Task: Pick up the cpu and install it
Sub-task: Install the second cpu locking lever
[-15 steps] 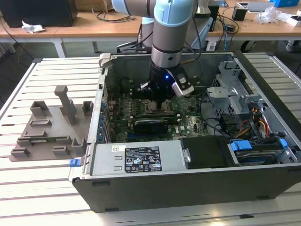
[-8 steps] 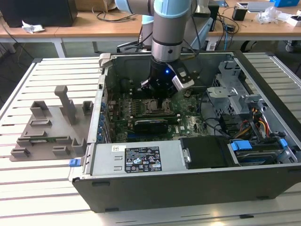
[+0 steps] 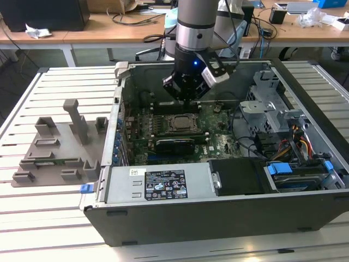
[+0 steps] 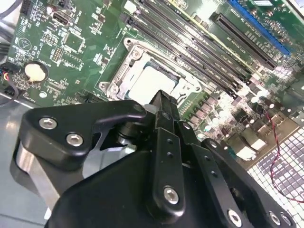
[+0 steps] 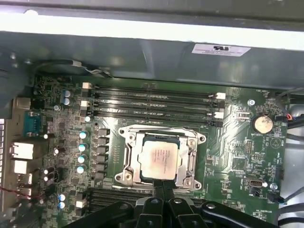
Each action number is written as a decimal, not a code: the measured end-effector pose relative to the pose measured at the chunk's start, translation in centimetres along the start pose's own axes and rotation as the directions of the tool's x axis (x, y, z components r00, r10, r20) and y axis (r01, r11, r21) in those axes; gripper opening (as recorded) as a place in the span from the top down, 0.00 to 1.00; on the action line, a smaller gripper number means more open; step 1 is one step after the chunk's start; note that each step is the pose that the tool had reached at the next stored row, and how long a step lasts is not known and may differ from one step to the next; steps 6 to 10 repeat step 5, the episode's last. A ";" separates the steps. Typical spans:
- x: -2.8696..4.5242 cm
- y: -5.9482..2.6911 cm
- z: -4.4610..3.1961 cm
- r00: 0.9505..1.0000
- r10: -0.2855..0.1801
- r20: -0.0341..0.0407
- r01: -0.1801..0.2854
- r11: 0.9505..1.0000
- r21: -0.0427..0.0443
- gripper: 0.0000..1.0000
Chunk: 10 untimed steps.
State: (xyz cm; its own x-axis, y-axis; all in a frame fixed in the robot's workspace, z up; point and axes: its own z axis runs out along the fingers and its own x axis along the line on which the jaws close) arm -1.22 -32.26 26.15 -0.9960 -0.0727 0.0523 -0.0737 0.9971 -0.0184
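The tool [image 3: 185, 94] hangs over the board [image 3: 218, 136] inside the open computer case [image 3: 163, 218]. Its fingers [image 5: 164, 192] are pressed together and hold nothing. The cpu [image 5: 160, 159] lies just past the fingertips. It is a small flat square, shiny grey on top with a thin pale edge. It sits in the socket [image 5: 161, 159], with the metal frame all around it. The first wrist view looks straight down on it. The second wrist view shows the cpu [image 4: 152, 83] half hidden by the tool [image 4: 164, 111]. The exterior view shows a grey tray [image 3: 54, 147] on the table [image 3: 54, 218] beside the case.
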 end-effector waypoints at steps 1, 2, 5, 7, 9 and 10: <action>0.00 0.00 0.00 1.000 0.000 0.000 0.000 1.000 0.000 0.89; 0.00 0.00 -0.01 1.000 0.000 0.000 0.000 1.000 0.000 0.89; 0.00 0.00 -0.01 1.000 0.000 0.000 0.000 1.000 0.000 0.89; 0.00 0.00 -0.01 1.000 0.000 0.000 0.000 1.000 0.000 0.89; 0.00 0.00 -0.01 1.000 0.000 0.000 0.000 1.000 0.000 0.89; 0.00 0.00 -0.01 1.000 0.000 0.000 0.000 1.000 0.000 0.89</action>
